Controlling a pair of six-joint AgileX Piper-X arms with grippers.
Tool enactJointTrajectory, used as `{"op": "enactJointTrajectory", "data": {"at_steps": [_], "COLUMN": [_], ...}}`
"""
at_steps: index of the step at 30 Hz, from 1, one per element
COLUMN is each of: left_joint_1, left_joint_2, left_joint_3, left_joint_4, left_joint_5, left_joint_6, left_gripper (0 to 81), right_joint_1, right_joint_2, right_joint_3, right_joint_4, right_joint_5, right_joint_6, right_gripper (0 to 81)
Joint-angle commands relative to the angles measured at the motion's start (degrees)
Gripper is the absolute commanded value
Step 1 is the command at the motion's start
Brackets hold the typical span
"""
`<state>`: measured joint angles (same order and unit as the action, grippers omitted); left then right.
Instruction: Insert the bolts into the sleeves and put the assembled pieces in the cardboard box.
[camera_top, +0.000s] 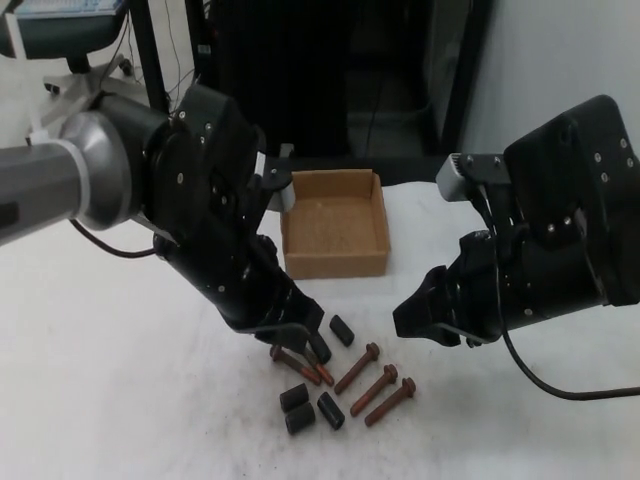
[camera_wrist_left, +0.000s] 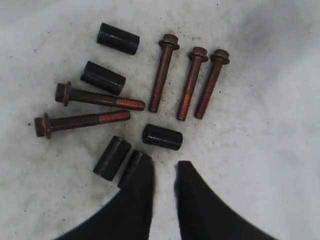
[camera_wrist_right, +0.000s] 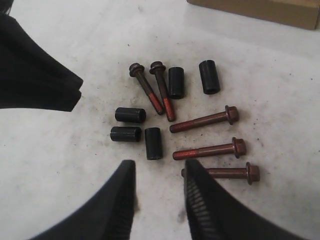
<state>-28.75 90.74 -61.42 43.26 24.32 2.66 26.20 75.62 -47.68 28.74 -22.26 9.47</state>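
Left end effector (camera_top: 300, 335), fingers narrowly apart, holding nothing, low over loose sleeves (camera_top: 298, 409) and bolts (camera_top: 378, 386) on worktop (camera_top: 120, 390). Cardboard box (camera_top: 335, 266) just behind cluster. Right end effector (camera_top: 418, 316), fingers apart, holding nothing, beside cluster.

Black left gripper (camera_wrist_left: 165, 164), silver-grey forearm (camera_top: 60, 180)

Lying loose: five rust-brown hex-flange bolts (camera_wrist_left: 163, 72) with threaded tips, and five short black cylindrical sleeves (camera_wrist_left: 162, 137). Standing apart from them: one open-topped brown cardboard box (camera_top: 335, 265).
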Motion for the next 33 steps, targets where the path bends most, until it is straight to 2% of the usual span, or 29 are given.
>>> {"op": "enactJointTrajectory", "data": {"at_steps": [1, 5, 9, 12, 17, 20, 24, 30, 33], "left_joint_1": [-0.3, -0.3, -0.3, -1.0, -4.8, -8.5, -12.2, -13.6, -13.5], "left_joint_2": [-0.6, -0.7, -0.6, -0.6, -0.7, -0.5, 1.5, 8.9, 13.5], "left_joint_3": [-0.6, -0.6, -0.6, -0.6, -0.6, -0.6, -2.1, -8.0, -12.3], "left_joint_4": [-0.6, -0.6, -0.6, -1.1, -4.7, -7.9, -10.7, -9.1, -5.1], "left_joint_5": [-1.9, -3.7, 3.8, 5.0, 5.2, 5.0, 2.6, 0.6, -5.4], "left_joint_6": [-3.1, -2.7, -0.9, 1.5, 2.0, 6.6, 4.8, 2.8, 2.9], "left_gripper": [23.6, 24.0, 24.0, 24.0, 24.0, 24.0, 24.0, 24.0, 24.0], "right_joint_1": [-0.2, -0.1, -0.1, -0.2, -3.1, -7.0, -14.2, -23.9, -25.8], "right_joint_2": [-0.1, -0.1, -0.1, -0.1, -0.1, -0.1, -0.3, -1.2, -2.1], "right_joint_3": [-0.6, -0.6, -0.6, -0.6, -0.6, -0.6, -0.6, -0.6, -0.6], "right_joint_4": [-0.6, -0.6, -0.6, -0.6, 0.3, 2.7, 7.8, 12.7, 12.7], "right_joint_5": [0.0, -0.8, -0.4, -0.4, -0.2, -0.2, -0.5, -6.5, -8.8], "right_joint_6": [0.0, 0.0, 0.0, 0.0, -0.1, -0.6, -2.0, -2.0, -2.0], "right_gripper": [32.1, 32.1, 32.1, 32.1, 32.1, 32.1, 32.1, 32.1, 32.1]}}
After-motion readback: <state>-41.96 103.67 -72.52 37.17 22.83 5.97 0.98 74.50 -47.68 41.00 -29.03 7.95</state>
